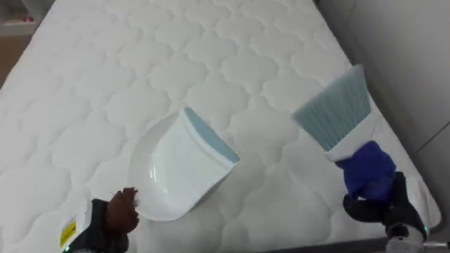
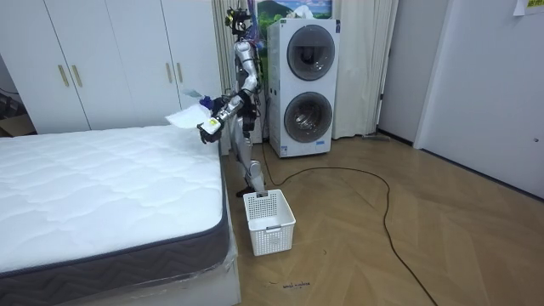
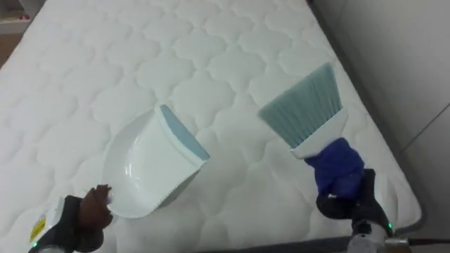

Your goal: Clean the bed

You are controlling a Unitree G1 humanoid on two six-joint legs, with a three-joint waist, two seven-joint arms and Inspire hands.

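Dustpan (image 1: 179, 169) of smooth white plastic, blue-lipped, sits gripped in the left robot hand (image 1: 116, 214); the right robot hand (image 1: 383, 204) clasps a fan-bristled brush (image 1: 334, 112) above the quilted white bed (image 1: 140, 70).

Noted stacked washing machines (image 2: 306, 85) against far wall, white wardrobes (image 2: 110, 64) at the room view's left of them, pale curtain (image 2: 361, 68) at their right. Found white basket (image 2: 269, 223) standing on wooden floor (image 2: 425, 221).

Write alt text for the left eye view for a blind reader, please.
Above a white quilted mattress, the robot's left hand holds a white dustpan with a blue lip, and its right hand holds a brush with pale blue bristles and a blue handle.
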